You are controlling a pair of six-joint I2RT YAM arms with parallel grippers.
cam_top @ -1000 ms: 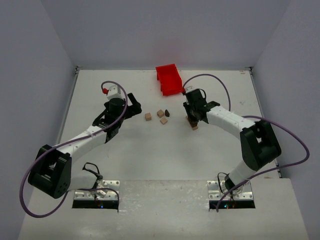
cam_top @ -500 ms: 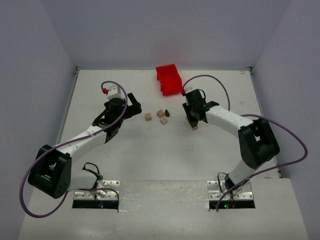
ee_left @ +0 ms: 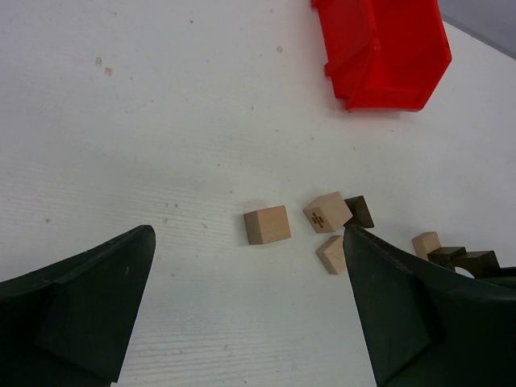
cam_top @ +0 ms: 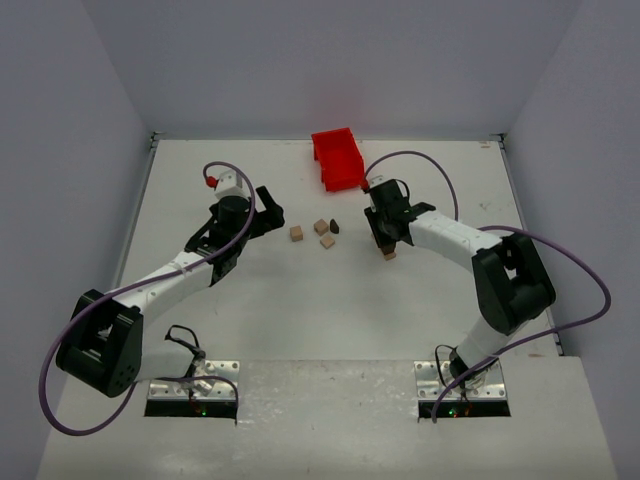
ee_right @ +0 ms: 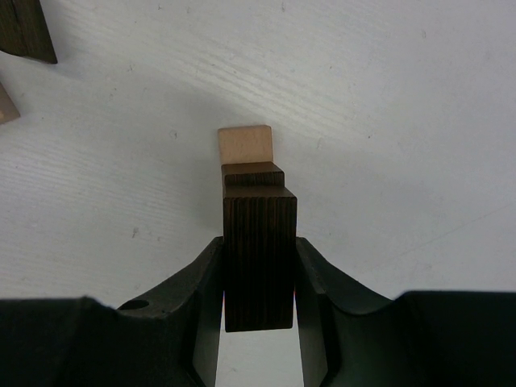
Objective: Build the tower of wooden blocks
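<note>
Right claw (cam_top: pixel 386 234) clamped on a dark brown block (ee_right: pixel 258 266), over the wood block tower (ee_right: pixel 247 147).
Left claw (cam_top: pixel 267 214) hangs spread apart; red bin (cam_top: pixel 338 158) sits at the table's (cam_top: pixel 300 320) far edge, and loose blocks (ee_left: pixel 267 224) lie between the arms, near the tower.

White table (cam_top: pixel 300 310), red bin (cam_top: pixel 338 158), scattered blocks (cam_top: pixel 296 233)

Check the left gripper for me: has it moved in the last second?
No. The left gripper sits open in the same spot in the top view, at the same gap from the nearest tan block and the red bin.
</note>
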